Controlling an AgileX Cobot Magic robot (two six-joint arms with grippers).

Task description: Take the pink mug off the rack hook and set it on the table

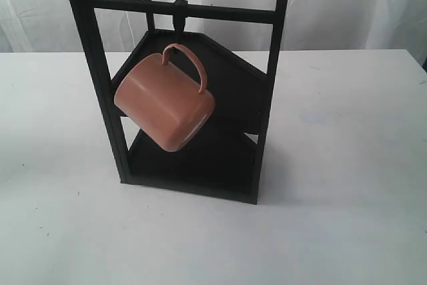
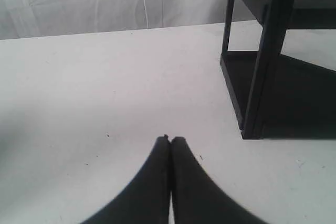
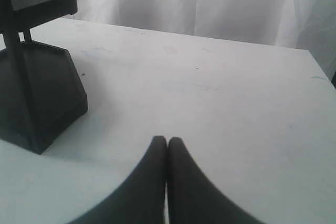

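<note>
1. You had the pink mug [image 1: 163, 101] hanging by its handle [image 1: 195, 65] from the rack hook [image 1: 179, 15], in the upper middle of the exterior frame. By my judgement, no part of the task had been done.
2. The mug hung tilted, one end dipping toward the lower right of that frame. This was because the loop handle carried all its weight from one side. I could not tell whether that end was the mouth or the base.
3. The hook sat at the middle of the crossbar [image 1: 227, 12], so the mug hung between the posts of the rack [image 1: 100, 91], in front of the shelves.
4. Your left gripper [image 2: 169, 139] was fully closed with its fingertips touching. It held nothing and sat low over the worktop [image 2: 94, 87], with the rack [image 2: 265, 77] near it.
5. Your right gripper [image 3: 167, 140] was in the same state, pressed closed and empty. It was low over the worktop [image 3: 236, 93] with the rack [image 3: 31, 93] close by.
6. Neither gripper showed in the exterior view. I judged both parked back from the rack, well below the mug.
7. The next move probably called for opening one gripper and raising it to the mug's height.
8. The handle would likely need lifting up off the hook before you drew it out. The posts on either side narrowed the way.
9. The bare worktop [image 1: 347, 218] across the lower part of the exterior frame left room to set the mug down.
</note>
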